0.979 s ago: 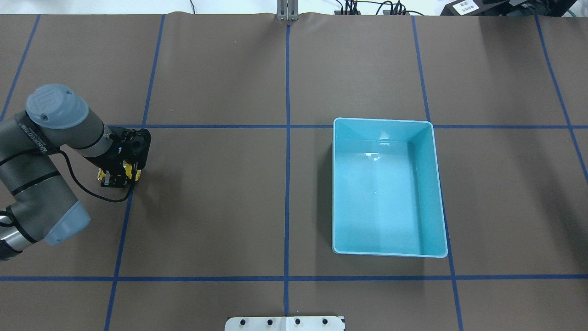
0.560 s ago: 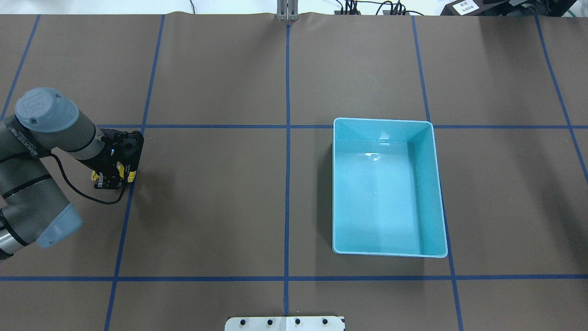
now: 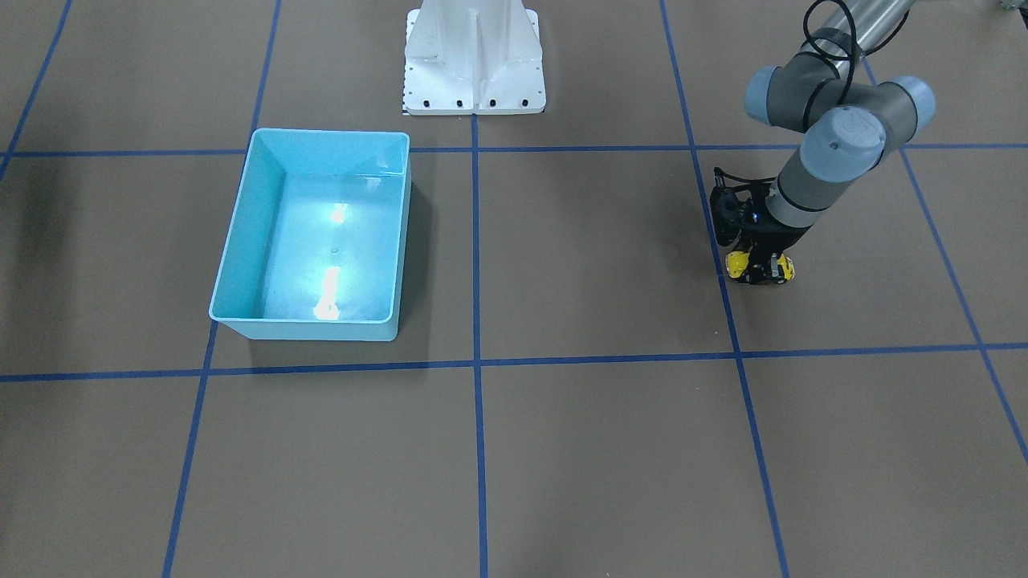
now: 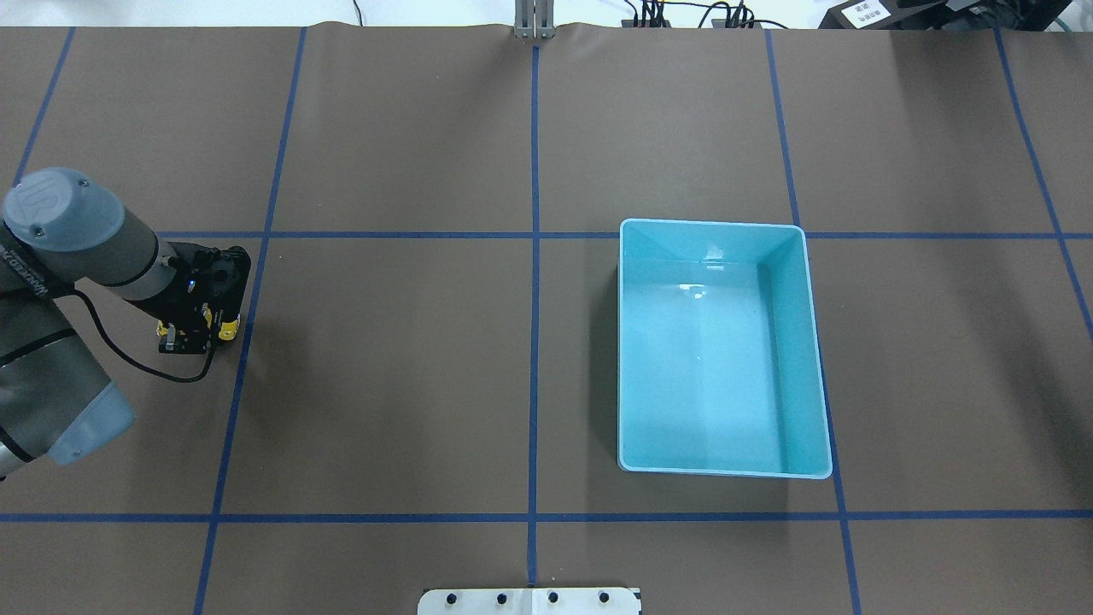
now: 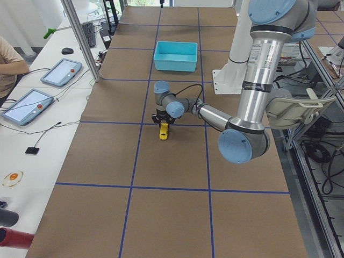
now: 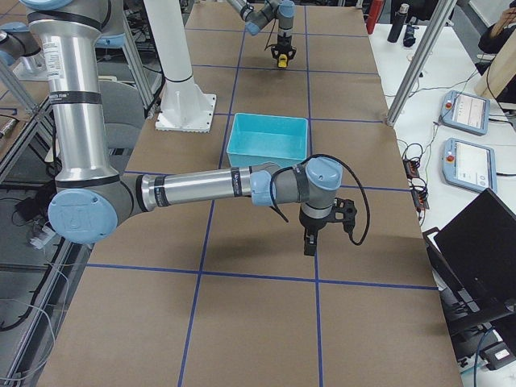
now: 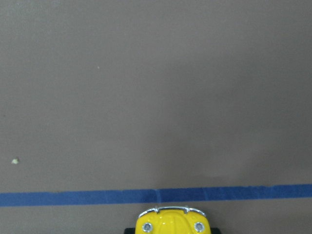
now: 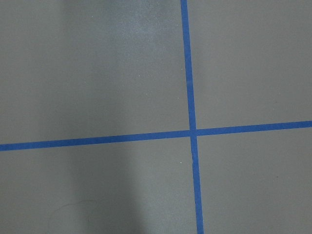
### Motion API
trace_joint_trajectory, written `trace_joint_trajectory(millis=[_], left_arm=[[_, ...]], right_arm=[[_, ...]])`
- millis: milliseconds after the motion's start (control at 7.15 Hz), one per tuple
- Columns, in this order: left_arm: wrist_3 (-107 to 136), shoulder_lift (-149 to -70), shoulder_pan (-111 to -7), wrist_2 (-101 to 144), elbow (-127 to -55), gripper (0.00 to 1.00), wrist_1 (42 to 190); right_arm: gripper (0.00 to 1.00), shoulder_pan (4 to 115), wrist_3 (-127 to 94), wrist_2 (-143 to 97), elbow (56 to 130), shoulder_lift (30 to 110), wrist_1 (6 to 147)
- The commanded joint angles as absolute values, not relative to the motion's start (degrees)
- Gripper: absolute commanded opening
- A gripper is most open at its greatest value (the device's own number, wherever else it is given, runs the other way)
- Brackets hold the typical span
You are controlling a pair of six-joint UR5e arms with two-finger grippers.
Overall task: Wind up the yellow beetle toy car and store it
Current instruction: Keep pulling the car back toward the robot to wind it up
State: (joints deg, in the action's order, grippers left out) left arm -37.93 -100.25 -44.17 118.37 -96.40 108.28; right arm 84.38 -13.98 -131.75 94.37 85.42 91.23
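The yellow beetle toy car (image 4: 227,325) sits low on the brown table at the robot's far left, next to a blue tape line. My left gripper (image 4: 192,329) is shut on it from above, so only its yellow ends show. It also shows in the front view (image 3: 735,262), the left side view (image 5: 163,132) and the left wrist view (image 7: 173,223), nose forward. The turquoise bin (image 4: 713,225) stands empty right of centre. My right gripper (image 6: 309,242) shows only in the right side view, low over bare table; it is open.
The white robot base plate (image 3: 474,72) stands at the table's robot side. Blue tape lines (image 4: 534,256) grid the brown surface. A metal pole (image 5: 80,40) and tablets (image 5: 59,72) stand on the operators' bench beyond the table's far edge.
My left gripper has slid slightly leftward with the yellow car in it. The bin has not moved.
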Motion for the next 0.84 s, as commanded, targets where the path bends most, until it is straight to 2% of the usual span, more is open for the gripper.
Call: trace_joint_trajectory(millis=[0, 700], left_arm=[[-39.7, -99.5, -45.1, 118.7, -96.3, 0.00, 108.5], [-39.7, -96.7, -45.6, 118.7, -96.2, 0.00, 111.7]], right_arm=[[1.00, 84.4, -14.0, -131.7, 94.4, 85.4, 91.2], [1.00, 83.0, -14.0, -131.8, 94.4, 85.6, 91.3]])
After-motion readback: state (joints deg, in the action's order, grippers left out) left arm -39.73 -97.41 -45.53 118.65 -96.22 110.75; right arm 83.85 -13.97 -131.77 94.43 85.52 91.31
